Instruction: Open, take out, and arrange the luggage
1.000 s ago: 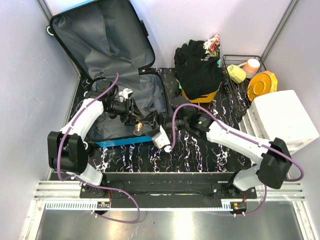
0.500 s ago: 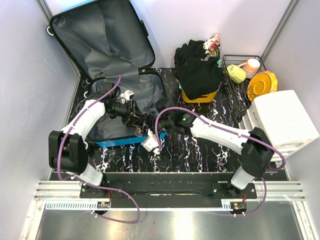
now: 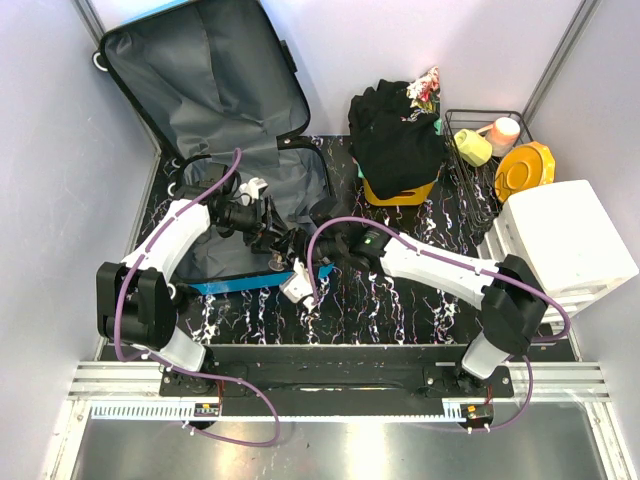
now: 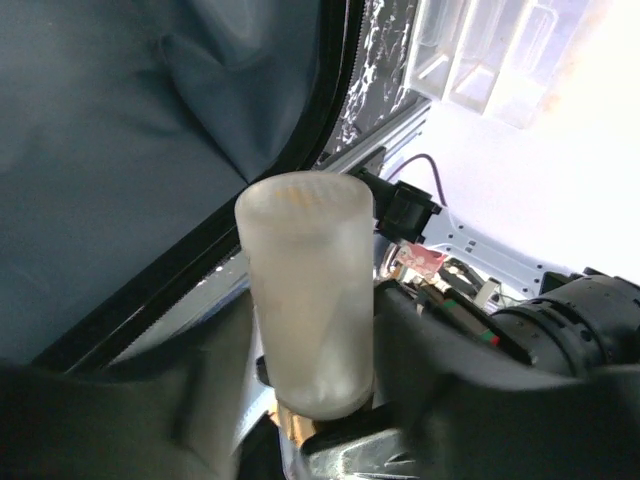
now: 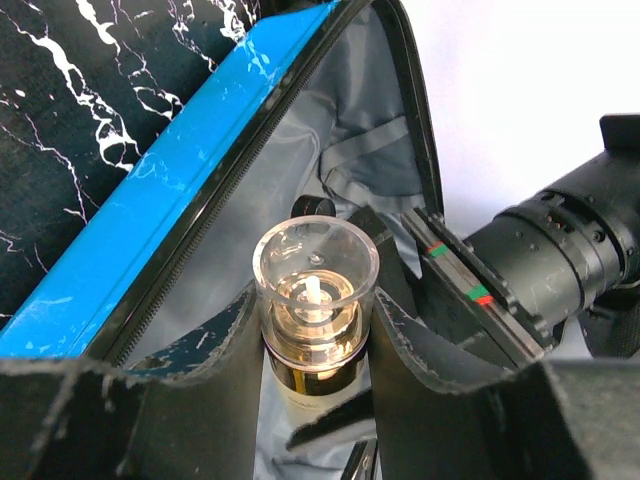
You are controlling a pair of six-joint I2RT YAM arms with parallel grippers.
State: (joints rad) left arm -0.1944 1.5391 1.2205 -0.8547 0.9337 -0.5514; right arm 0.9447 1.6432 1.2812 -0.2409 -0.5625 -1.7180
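My left jaws let go of the bottle [image 4: 310,290], my right jaws clamp its neck, by the luggage [image 3: 215,80] rim. Risk: its weight twists it free; it drops.

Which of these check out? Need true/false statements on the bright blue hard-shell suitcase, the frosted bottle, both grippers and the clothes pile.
1. The bright blue hard-shell suitcase lies open, its lid leaning on the back wall. True.
2. The frosted cylindrical bottle stands in the black wire rack. False: it is held up at the suitcase's front edge.
3. The left gripper is letting go of the bottle. True.
4. The right gripper hovers over the white box. False: its fingers flank the bottle's clear cap.
5. A black garment is piled on the orange plastic basket. True.
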